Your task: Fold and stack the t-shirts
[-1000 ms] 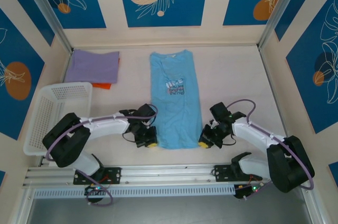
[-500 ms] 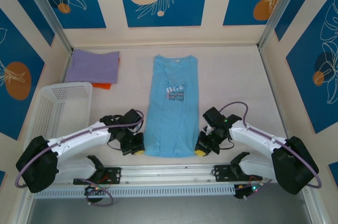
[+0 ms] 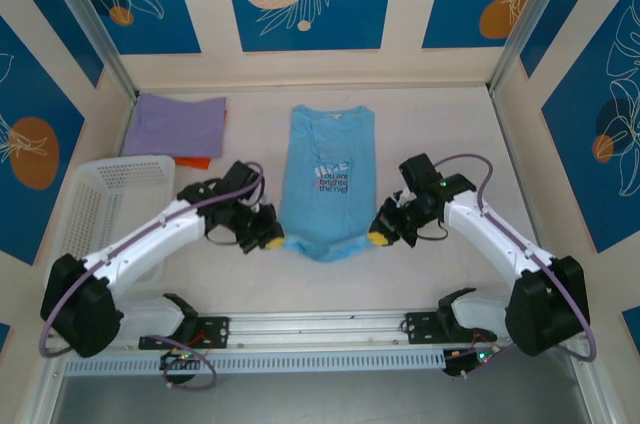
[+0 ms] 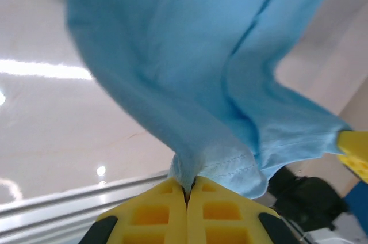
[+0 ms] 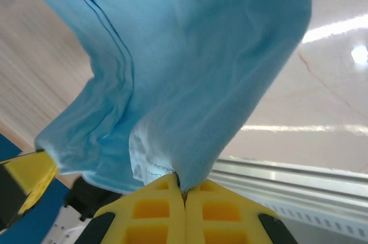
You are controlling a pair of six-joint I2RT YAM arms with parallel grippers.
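Left gripper [image 3: 270,240] clamped on the near-left hem corner of the sky-blue t-shirt [image 3: 330,169], right gripper [image 3: 378,237] clamped on the near-right corner. Both wrist views show cloth pinched between closed yellow fingers [image 4: 152,216]. Near hem is lifted off the table [image 3: 450,134] and sags between the grippers, collar end flat mid-table. Lavender t-shirt [image 3: 180,124] is folded far left on an orange cloth [image 3: 195,161], just beyond the white basket [image 3: 90,214].

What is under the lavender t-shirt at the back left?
An orange item pokes out beneath the lavender t-shirt at its near edge; the shirt covers the rest of it.
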